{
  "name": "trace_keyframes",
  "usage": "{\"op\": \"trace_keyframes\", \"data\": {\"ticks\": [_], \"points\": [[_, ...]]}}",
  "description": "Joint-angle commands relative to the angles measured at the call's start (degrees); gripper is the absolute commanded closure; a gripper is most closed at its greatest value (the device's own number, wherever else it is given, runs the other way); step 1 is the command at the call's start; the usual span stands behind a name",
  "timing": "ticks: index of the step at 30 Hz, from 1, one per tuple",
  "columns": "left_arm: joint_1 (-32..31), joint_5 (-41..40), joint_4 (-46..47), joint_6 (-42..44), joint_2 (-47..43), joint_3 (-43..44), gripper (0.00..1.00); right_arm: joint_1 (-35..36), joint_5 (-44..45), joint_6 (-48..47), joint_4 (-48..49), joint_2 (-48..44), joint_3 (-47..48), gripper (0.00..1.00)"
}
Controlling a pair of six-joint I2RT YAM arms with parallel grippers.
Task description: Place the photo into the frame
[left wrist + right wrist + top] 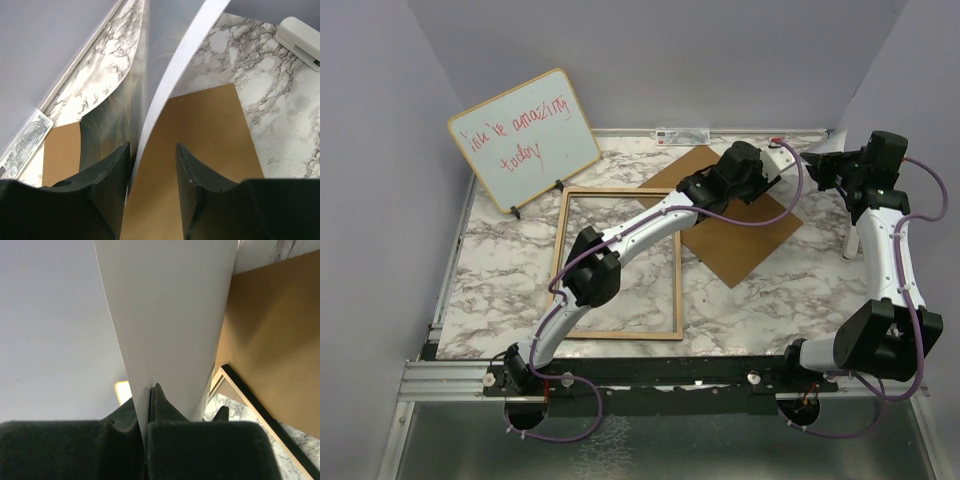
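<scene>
The marble table [510,270] bears the frame [620,334], lying flat. A brown board [740,240] lies beside it; a whiteboard [525,140] stands far left

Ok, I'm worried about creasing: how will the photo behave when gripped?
Likely floppy: the photo bows in a curve while the right tool pinches one edge. Probably light, being so thin. Its face mirrors the marble table, so perhaps slippery.

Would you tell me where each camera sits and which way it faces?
Top external: above, behind, looking down on table, frame; left arm, right arm show.
Left wrist: wrist-mounted, faces photo between open fingers of left gripper.
Right wrist: wrist-mounted, faces photo's white back, clamped in right gripper.
Shared: wrist views both show photo, board.
</scene>
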Motion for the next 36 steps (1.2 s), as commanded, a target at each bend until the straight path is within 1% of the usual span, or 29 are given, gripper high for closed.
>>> {"op": "trace_keyframes", "data": {"ticks": [1,6,9,11,12,13,14,15,16,18,19,20,21,23,25,29,31,33,36], "points": [[-0.4,-0.4,1.2,0.0,1.4,0.6,0.61,0.4,-2.9,1.2,-1.1,-1.1,2.6,0.99],[-0.4,-1.6,2.0,-0.2,1.8,1.0,0.75,0.4,-4.1,2.0,-0.8,-1.3,2.7,0.99],[-0.4,-2.1,2.1,-0.3,1.7,1.1,0.87,0.4,-4.0,2.2,-1.2,-1.4,2.6,0.99],[-0.4,-1.8,2.1,-0.7,1.6,1.2,0.97,0.4,-3.9,2.2,-1.2,-1.4,2.5,0.99],[-0.3,-1.6,2.1,-0.9,1.5,1.2,1.00,0.4,-3.8,2.2,-1.3,-1.4,2.6,0.99],[-0.2,-1.3,2.1,-1.2,1.4,1.2,1.00,0.4,-3.6,2.2,-1.3,-1.3,2.7,0.99],[-0.1,-0.8,2.0,-1.5,1.2,1.2,1.00,0.4,-3.5,2.1,-1.3,-1.2,2.7,0.97],[0.1,-0.2,1.8,-1.8,0.9,1.2,1.00,0.4,-3.4,1.7,-1.3,-1.0,2.9,0.88],[0.3,0.4,1.7,-2.1,0.5,1.1,1.00,0.4,-3.2,1.2,-1.5,-0.7,3.4,0.76],[1.0,0.9,1.3,-3.4,-0.3,1.0,1.00,0.4,-2.7,-0.1,-0.8,-0.4,4.2,0.44],[1.6,2.6,1.1,-4.5,-0.8,0.9,1.00,0.4,-2.8,-1.3,0.4,-0.2,4.5,0.32],[2.1,3.5,1.1,-5.6,-1.3,0.6,1.00,0.4,-3.3,-2.3,1.5,0.1,5.0,0.23],[2.7,4.5,1.2,-6.8,-2.0,0.1,1.00,0.4,-3.9,-3.9,3.1,0.4,5.6,0.17],[4.3,7.0,2.1,-9.6,-3.8,-1.7,1.00,0.4,-6.3,-6.6,5.9,1.7,7.2,0.10],[6.0,10.1,3.2,-13.2,-5.8,-3.9,1.00,0.4,-9.2,-8.8,8.8,2.9,8.6,0.08],[10.3,16.0,3.9,-22.2,-8.4,-5.7,1.00,0.4,-14.8,-9.6,16.1,4.1,8.5,0.06],[12.9,19.9,4.6,-28.1,-9.5,-6.4,1.00,0.4,-17.2,-10.2,20.1,4.2,8.3,0.06],[15.5,23.6,6.1,-33.9,-10.7,-7.5,1.00,0.4,-19.0,-11.6,21.9,4.3,8.7,0.06],[18.6,27.5,9.0,-42.3,-12.8,-10.0,1.00,0.4,-21.3,-14.7,22.2,4.5,10.0,0.06]]}}
